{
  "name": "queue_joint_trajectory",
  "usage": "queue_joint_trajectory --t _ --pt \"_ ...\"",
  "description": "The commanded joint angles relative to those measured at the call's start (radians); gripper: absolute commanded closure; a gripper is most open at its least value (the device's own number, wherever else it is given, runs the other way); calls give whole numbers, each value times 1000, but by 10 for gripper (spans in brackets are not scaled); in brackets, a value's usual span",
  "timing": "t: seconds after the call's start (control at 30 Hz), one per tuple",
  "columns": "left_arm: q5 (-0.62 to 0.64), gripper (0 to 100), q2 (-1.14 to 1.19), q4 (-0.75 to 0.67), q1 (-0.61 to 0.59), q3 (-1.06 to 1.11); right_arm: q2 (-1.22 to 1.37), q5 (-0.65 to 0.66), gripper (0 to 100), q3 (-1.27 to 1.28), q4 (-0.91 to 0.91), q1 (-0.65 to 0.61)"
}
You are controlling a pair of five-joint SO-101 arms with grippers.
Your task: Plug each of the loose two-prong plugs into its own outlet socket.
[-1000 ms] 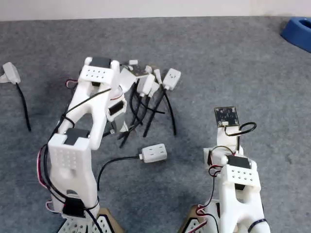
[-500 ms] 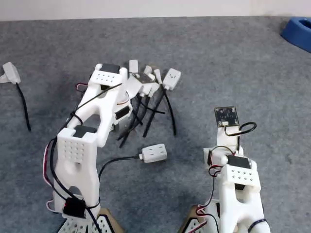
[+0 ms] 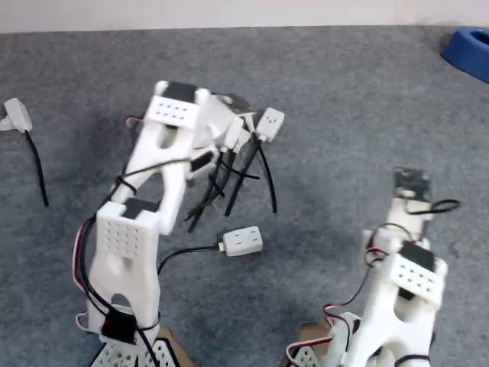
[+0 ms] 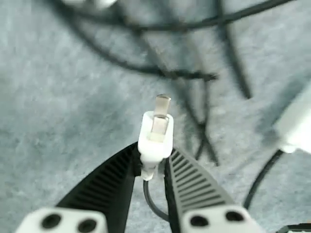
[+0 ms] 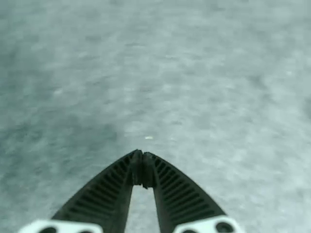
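Starting at the near edge of the bench (image 3: 344,99), I find the right end effector (image 5: 142,167) fully closed with nothing between its fingers, hanging over bare grey surface. Over the last second the right arm (image 3: 401,275) has swung outward to its own right, away from the work area. I judge that this clears room for the other arm and does nothing to seat a plug.

Next out, one white outlet socket (image 3: 243,241) lies flat on the bench between the two arms, its black cord running back toward the left arm's base. No plug is in it.

Farther out, the left end effector (image 4: 153,162) is clamped on a white two-prong plug (image 4: 155,133). It grips the plug body, the prongs point away from the wrist, and the cord drops between the fingers. In the same second the left arm (image 3: 126,237) has advanced over the tangle of black cables (image 3: 229,180), carrying the plug toward a second socket (image 3: 270,122) at the far side of that tangle. I judge that the plug is lifted but not yet aligned with any socket face.

Farthest out, a loose white connector (image 3: 15,115) lies alone, well apart at the left. I cannot tell whether it is a plug or a socket.
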Motion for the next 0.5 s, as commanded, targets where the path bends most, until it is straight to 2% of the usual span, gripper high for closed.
queue_joint_trajectory --t 0.0,0.2,0.33,0.47 --pt "9 993 -131 21 151 21 -13 18 988 -59 8 139" --pt "9 993 -189 21 394 27 -13 46 954 -70 2 314" --pt "6 993 -194 20 535 -12 -13 51 946 -68 2 354" --pt "9 993 -168 0 627 -125 -13 48 946 -67 2 398"
